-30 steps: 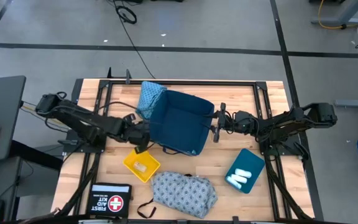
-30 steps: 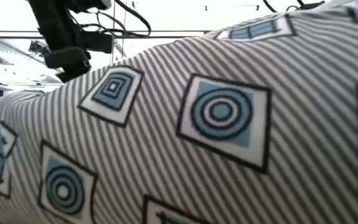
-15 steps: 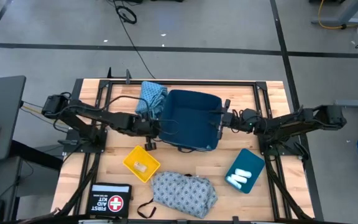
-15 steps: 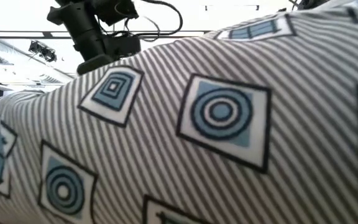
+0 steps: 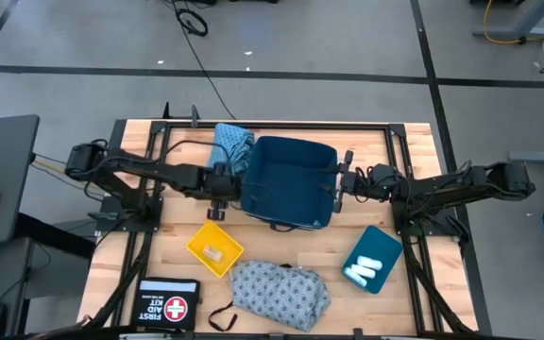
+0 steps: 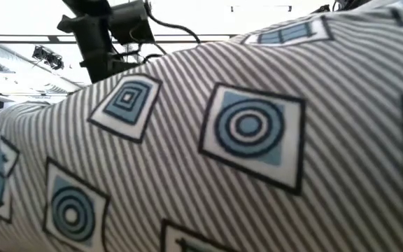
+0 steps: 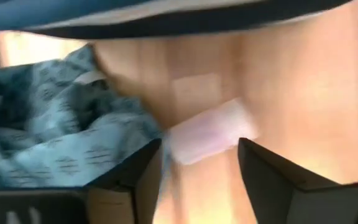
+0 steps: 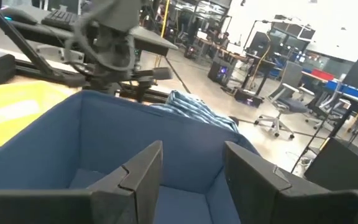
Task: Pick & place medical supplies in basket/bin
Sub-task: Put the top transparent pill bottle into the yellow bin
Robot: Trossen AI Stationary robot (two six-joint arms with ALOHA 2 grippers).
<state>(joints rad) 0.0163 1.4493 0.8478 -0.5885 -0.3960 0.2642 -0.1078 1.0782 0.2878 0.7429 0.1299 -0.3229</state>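
A dark blue fabric basket [image 5: 286, 184] sits on its base mid-table. My left gripper [image 5: 219, 189] [image 7: 197, 146] is open beside the basket's left wall, pointing down at bare wood with a pale patch [image 7: 207, 132] between its fingers. My right gripper [image 5: 346, 179] [image 8: 191, 149] is open at the basket's right rim, looking into the hollow [image 8: 104, 155]. A teal-blue cloth [image 5: 231, 146] [image 7: 48, 137] lies at the basket's far left corner. The grey-blue garment with a strap [image 5: 280, 293] lies near the near edge. White rolls [image 5: 364, 271] lie in a teal tray. A pale packet [image 5: 214, 252] lies in a yellow tray.
The yellow tray [image 5: 199, 247] sits near-left of the basket and the teal tray [image 5: 382, 244] near-right. A first aid kit [image 5: 168, 304] lies at the near left corner. The grey-blue garment [image 6: 243, 154] fills the low view; the left arm [image 6: 107, 31] and a bit of the right arm show above it.
The basket, askew a second ago, has turned square and shifted slightly toward the table's right and far edge. My left gripper has moved from beside the yellow tray toward the far edge along the basket's left wall. My right gripper has drawn back a little toward the right edge.
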